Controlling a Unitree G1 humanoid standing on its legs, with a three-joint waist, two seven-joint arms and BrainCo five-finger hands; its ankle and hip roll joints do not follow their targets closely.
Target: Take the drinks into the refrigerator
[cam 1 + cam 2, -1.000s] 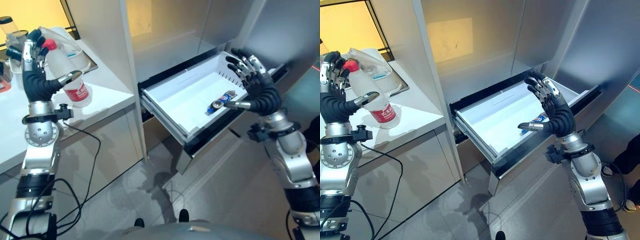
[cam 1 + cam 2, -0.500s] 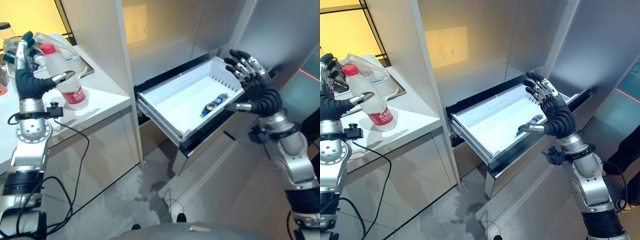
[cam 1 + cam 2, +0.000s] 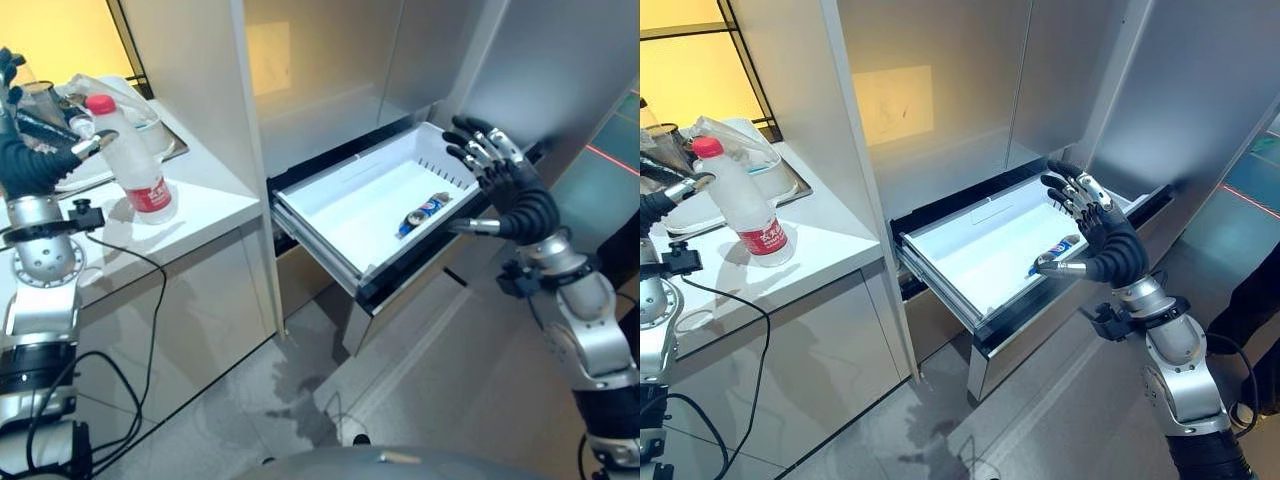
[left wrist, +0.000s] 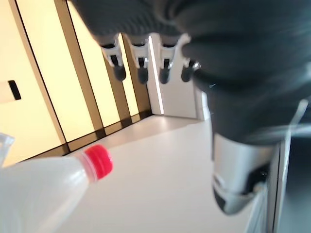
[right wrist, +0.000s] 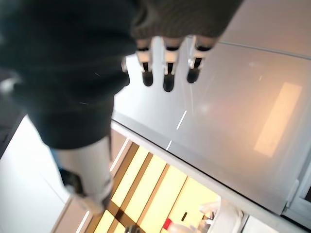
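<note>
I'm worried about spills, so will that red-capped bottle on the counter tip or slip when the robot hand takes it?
The bottle is tall and narrow on a small base, so a sideways nudge would likely tip it. Its clear plastic wall probably gives under a squeeze. The left robot hand is open beside it, and the red cap looks closed, so spilling seems unlikely.

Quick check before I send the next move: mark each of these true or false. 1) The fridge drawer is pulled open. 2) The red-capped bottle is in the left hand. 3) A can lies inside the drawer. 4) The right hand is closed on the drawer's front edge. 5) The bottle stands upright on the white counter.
1) True: the drawer is pulled out.
2) False: the bottle stands free; the left hand is open beside it, not gripping.
3) True: a can lies on its side on the drawer floor.
4) False: the right hand is open, fingers spread, by the drawer's right end.
5) True: it stands upright on the counter.
</note>
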